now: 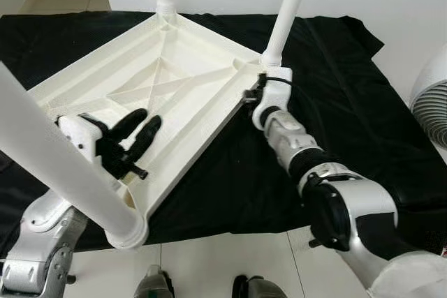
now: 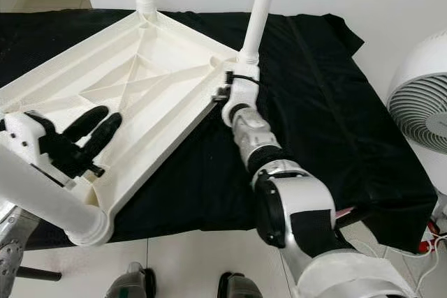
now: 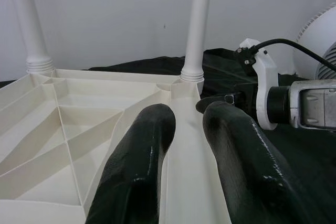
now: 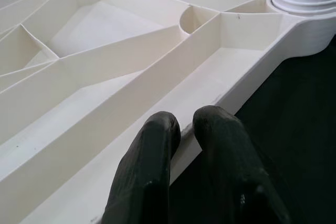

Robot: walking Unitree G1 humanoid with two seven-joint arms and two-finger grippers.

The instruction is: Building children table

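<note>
From our head cameras, the upturned white table lies on a black cloth, 3 legs standing up. Our left gripper hovers inside it, fingers slightly apart, empty. In our right wrist view, the right gripper pinches the table's rim beside a leg socket.

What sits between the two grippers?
The ribbed underside of the upturned tabletop. The left gripper hovers over its near ribs; the right gripper pinches the right-side rim. The left eye view shows only bare white ribs in between.
</note>
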